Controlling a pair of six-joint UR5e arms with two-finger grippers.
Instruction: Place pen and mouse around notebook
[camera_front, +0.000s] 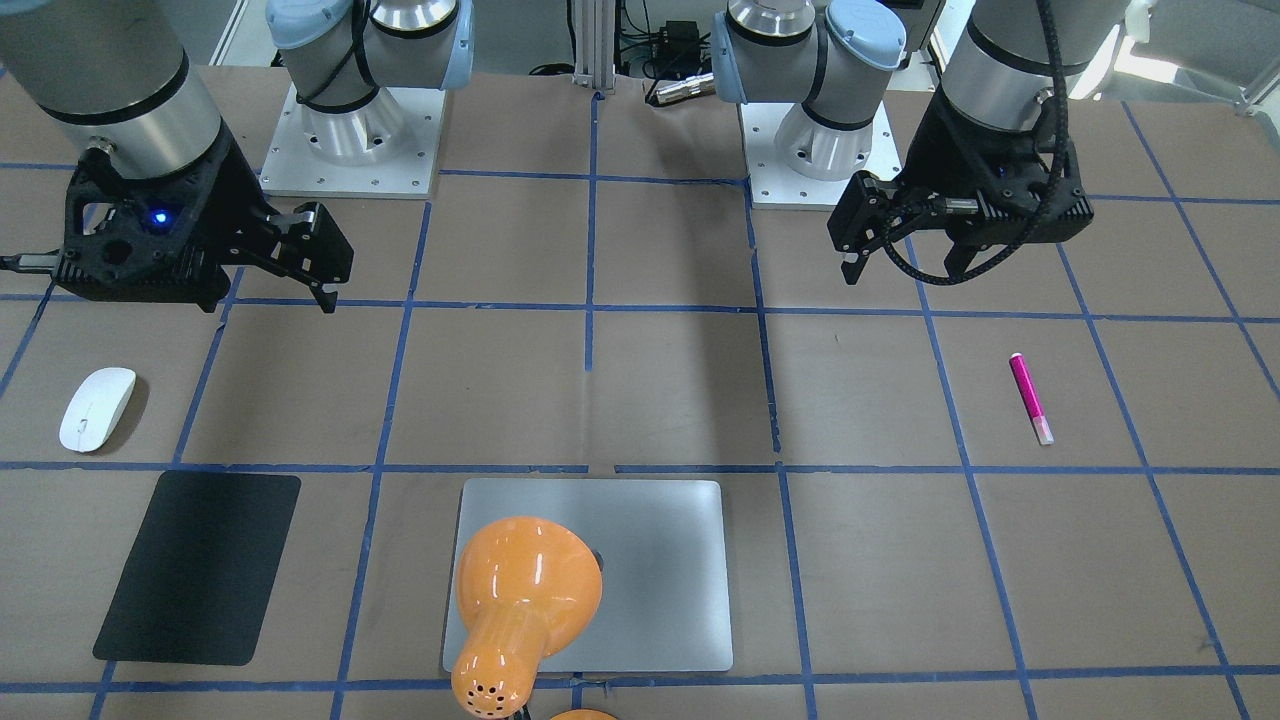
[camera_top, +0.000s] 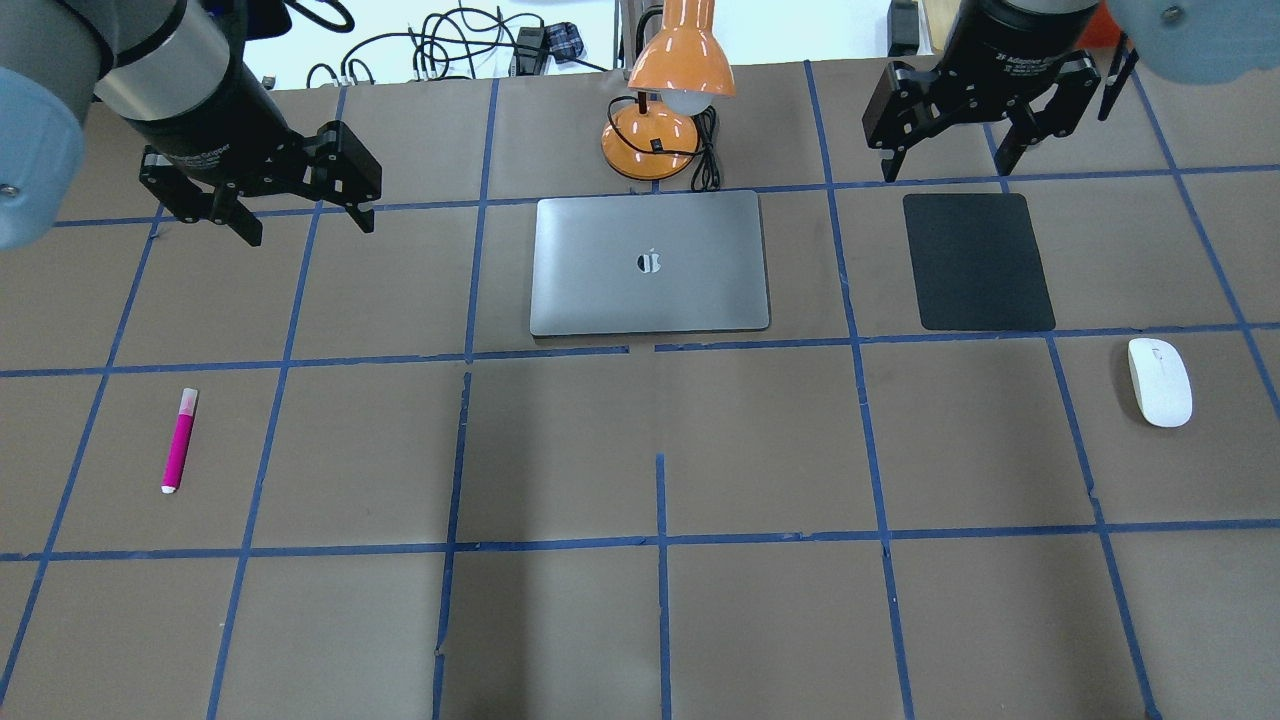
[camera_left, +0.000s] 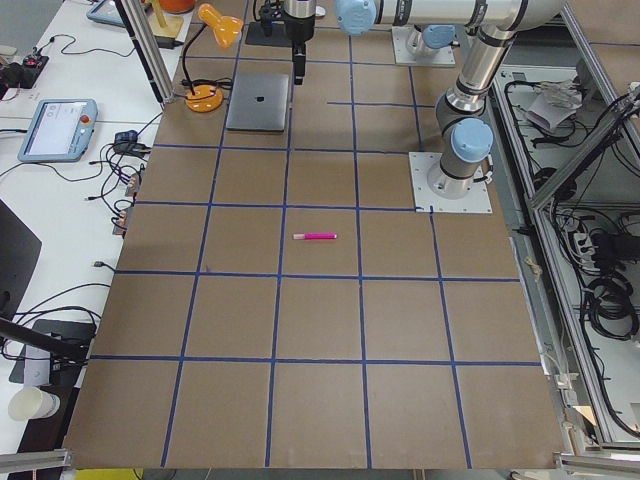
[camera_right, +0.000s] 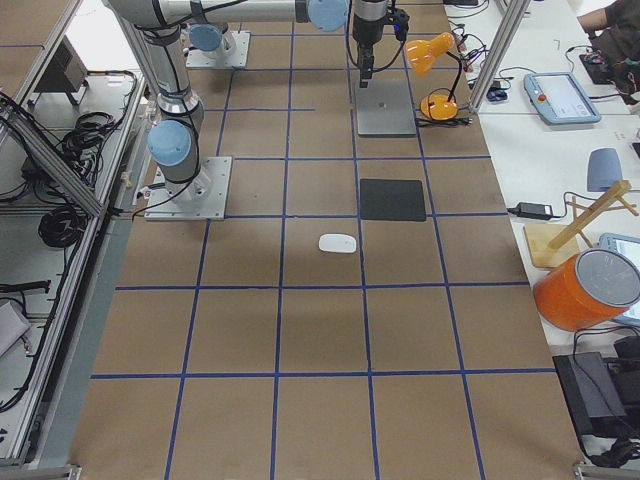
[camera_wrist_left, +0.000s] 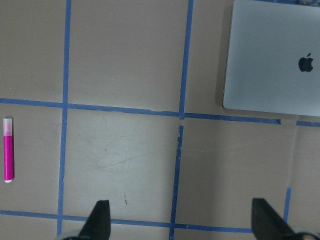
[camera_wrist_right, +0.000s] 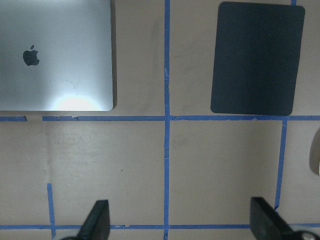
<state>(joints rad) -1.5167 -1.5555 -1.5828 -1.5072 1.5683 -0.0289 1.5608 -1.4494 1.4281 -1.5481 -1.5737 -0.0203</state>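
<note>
Both left arm (camera_top: 190, 90) and right arm (camera_top: 1010, 40) hover, fingers (camera_top: 243, 218) spread.

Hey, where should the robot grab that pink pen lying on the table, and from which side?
Take the pen at mid-barrel, on the magenta part, coming straight down with the left tool, open on that side. It lies flat with nothing beside it, so closing across its slim width looks steadiest; the pale cap end might slip off.
</note>
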